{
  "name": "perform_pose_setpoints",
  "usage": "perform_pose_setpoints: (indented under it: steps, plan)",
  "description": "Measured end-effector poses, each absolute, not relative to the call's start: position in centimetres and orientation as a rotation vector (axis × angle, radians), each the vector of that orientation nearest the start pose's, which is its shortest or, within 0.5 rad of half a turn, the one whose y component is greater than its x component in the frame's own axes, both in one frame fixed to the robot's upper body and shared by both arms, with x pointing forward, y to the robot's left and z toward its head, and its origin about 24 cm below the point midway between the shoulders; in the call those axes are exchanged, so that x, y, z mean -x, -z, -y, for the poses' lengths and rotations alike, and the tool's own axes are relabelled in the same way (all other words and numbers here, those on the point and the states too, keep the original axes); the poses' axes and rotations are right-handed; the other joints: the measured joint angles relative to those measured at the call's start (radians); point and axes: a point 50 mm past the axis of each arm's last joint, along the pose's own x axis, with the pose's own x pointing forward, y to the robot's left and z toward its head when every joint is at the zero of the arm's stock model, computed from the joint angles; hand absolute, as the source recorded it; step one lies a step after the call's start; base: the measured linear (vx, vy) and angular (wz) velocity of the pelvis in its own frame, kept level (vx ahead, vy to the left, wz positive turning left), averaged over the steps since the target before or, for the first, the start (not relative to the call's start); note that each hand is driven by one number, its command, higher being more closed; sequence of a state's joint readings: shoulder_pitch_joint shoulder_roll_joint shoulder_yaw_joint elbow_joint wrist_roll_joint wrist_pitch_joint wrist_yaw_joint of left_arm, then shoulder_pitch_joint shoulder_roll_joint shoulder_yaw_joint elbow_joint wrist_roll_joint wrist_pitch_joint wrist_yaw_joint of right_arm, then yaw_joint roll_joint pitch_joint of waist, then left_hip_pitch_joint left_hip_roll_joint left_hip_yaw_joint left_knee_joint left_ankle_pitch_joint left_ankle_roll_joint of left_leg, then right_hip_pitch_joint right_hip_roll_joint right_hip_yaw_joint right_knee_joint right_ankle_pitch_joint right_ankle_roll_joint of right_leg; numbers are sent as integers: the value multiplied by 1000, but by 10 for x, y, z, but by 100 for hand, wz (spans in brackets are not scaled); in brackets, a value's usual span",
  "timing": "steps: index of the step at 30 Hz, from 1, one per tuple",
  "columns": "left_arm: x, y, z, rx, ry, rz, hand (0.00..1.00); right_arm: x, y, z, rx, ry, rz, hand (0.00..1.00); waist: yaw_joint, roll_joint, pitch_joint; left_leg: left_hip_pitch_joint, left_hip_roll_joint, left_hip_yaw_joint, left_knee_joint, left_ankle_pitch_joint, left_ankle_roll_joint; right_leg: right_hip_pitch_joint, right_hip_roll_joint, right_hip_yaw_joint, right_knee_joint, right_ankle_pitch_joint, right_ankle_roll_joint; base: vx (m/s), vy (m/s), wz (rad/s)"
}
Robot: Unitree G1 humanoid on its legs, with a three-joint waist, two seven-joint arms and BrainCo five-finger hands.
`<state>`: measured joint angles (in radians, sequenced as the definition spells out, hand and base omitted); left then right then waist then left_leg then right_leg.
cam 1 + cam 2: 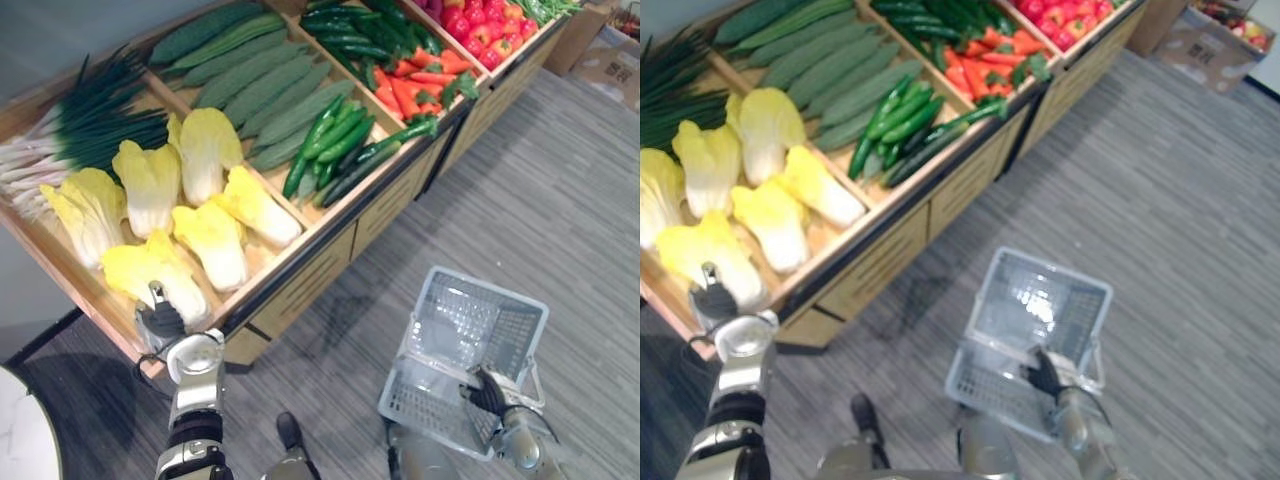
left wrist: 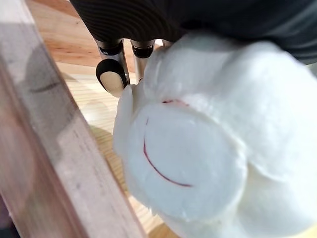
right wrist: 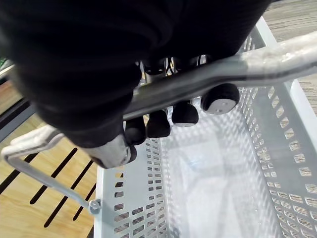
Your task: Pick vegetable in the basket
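My left robot hand sits at the near front corner of the bench, against the nearest Chinese cabbage. In its wrist view the fingers run out straight beside the cabbage's white base, not wrapped round it. I cannot make out the thumb. My right robot hand is curled round the handle of the grey basket, which hangs empty over the floor, well apart from the bench.

Judgement: the step in hand is the grasp, and nothing is secured yet. To do it well I would seat the palm further along the thick stem end before closing, since the leafy top is likely to crush and slip. The front rail lies just beside the hand, so the lift should go up first, then back over it.

Beyond, more cabbages lie touching one another. Spring onions and cucumbers fill the farther compartments.
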<state>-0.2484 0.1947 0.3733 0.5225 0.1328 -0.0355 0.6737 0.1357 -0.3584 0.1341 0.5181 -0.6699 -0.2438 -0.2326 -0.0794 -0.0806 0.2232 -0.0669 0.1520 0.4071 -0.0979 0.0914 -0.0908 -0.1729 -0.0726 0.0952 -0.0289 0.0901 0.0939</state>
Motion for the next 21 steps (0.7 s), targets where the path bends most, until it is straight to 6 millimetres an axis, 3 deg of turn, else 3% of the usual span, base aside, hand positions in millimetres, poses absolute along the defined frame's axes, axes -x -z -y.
perform_pose_setpoints:
  steps: [5,9,18,21]
  plan:
    - [-252,-18,-280,-243,-982,-125,100,-177,69,226,1001,-144,-337,100,0,10,-18,0,1,-2,-6,-2,-4,1,0,-2,-1,-2,1,0,0,2]
    - [-247,-33,-275,-248,-997,-41,100,-172,71,231,997,-120,-365,100,0,15,-39,0,1,-2,-6,-2,-4,1,0,-2,-2,-2,1,0,0,0]
    - [-234,-105,-273,-241,-1173,315,100,-163,74,237,1006,-98,-401,100,0,21,-77,0,3,-6,-6,0,-4,3,1,-3,-1,-1,0,0,0,0]
    - [-229,-125,-264,-250,-1181,423,100,-161,75,238,1005,-93,-408,100,-1,24,-87,1,3,-6,-6,0,-4,4,1,-3,0,-1,0,0,0,0]
